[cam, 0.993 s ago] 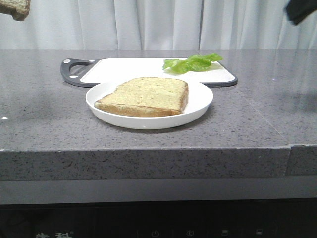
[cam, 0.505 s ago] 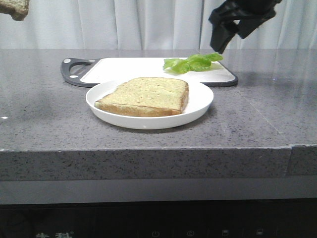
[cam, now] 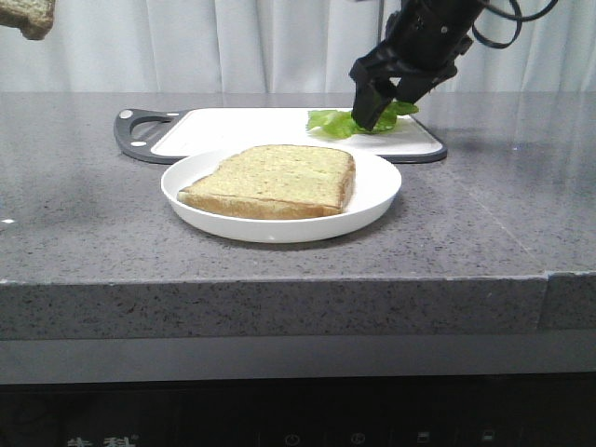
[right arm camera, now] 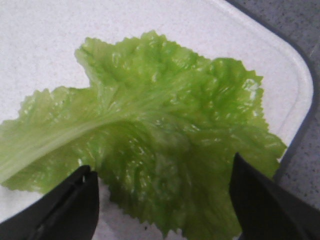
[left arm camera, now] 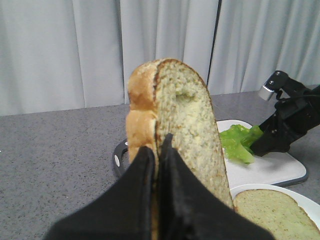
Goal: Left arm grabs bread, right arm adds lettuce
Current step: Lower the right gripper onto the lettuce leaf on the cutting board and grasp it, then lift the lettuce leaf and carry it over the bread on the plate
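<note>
Grey worktop (cam: 84, 223) before white curtains (cam: 233, 47): left end effector (left arm camera: 156, 150) clamps a bread slice (left arm camera: 185, 125) on edge, aloft. Right end effector (right arm camera: 162, 195), fingers spread, straddles the lettuce (right arm camera: 150, 135) on a white board (cam: 251, 126). Another slice (cam: 275, 180) lies on a plate (cam: 372, 200).

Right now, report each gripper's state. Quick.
Left gripper: shut on the bread slice, held up on edge.
Right gripper: open, fingers straddling the lettuce on the cutting board, not yet gripping it.
</note>
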`<move>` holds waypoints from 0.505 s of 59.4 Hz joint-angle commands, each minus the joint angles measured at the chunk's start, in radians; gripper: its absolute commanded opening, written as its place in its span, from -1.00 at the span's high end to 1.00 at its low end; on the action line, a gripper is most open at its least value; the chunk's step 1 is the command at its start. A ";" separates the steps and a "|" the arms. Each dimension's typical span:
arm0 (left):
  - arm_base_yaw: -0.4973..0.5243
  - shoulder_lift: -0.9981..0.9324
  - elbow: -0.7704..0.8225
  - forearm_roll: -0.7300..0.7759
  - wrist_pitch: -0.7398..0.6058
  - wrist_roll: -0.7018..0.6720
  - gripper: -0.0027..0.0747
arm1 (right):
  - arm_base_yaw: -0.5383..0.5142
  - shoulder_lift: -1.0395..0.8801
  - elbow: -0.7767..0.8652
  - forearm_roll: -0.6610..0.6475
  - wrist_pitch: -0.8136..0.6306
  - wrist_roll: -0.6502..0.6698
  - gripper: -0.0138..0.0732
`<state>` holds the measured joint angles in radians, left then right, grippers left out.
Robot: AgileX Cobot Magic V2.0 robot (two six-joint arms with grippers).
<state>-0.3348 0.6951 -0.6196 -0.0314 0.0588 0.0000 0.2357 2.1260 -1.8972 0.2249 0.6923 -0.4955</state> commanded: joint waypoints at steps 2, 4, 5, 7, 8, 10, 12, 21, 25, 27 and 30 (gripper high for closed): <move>0.006 -0.004 -0.028 0.000 -0.079 -0.009 0.98 | -0.002 -0.047 -0.042 0.011 -0.041 -0.017 -0.54; 0.006 -0.004 -0.028 0.000 -0.079 -0.009 0.99 | -0.002 -0.046 -0.042 0.011 -0.041 -0.017 -0.47; 0.006 -0.004 -0.028 0.000 -0.079 -0.009 0.98 | -0.002 -0.045 -0.042 0.011 -0.040 -0.017 -0.42; 0.006 -0.004 -0.028 0.000 -0.079 -0.009 0.99 | -0.002 -0.045 -0.042 0.011 -0.040 -0.017 -0.34; 0.006 -0.004 -0.028 0.000 -0.079 -0.009 0.98 | -0.002 -0.045 -0.042 0.011 -0.040 -0.017 -0.29; 0.006 -0.004 -0.028 0.000 -0.079 -0.009 0.98 | -0.002 -0.045 -0.042 0.011 -0.039 -0.017 -0.19; 0.006 -0.004 -0.028 0.000 -0.079 -0.009 0.99 | -0.002 -0.046 -0.042 0.011 -0.038 -0.016 -0.05; 0.006 -0.004 -0.028 0.000 -0.079 -0.009 0.99 | -0.002 -0.052 -0.042 0.011 -0.030 -0.016 0.54; 0.006 -0.004 -0.028 0.000 -0.079 -0.009 0.99 | -0.002 -0.061 -0.042 0.011 -0.031 -0.015 0.76; 0.006 -0.004 -0.028 0.000 -0.079 -0.009 0.99 | -0.002 -0.067 -0.042 0.011 -0.031 -0.015 0.82; 0.006 -0.004 -0.028 0.000 -0.079 -0.009 0.99 | -0.002 -0.077 -0.042 0.011 -0.031 -0.015 0.85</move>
<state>-0.3348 0.6951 -0.6196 -0.0314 0.0594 0.0000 0.2373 2.1330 -1.9069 0.2321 0.7000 -0.4994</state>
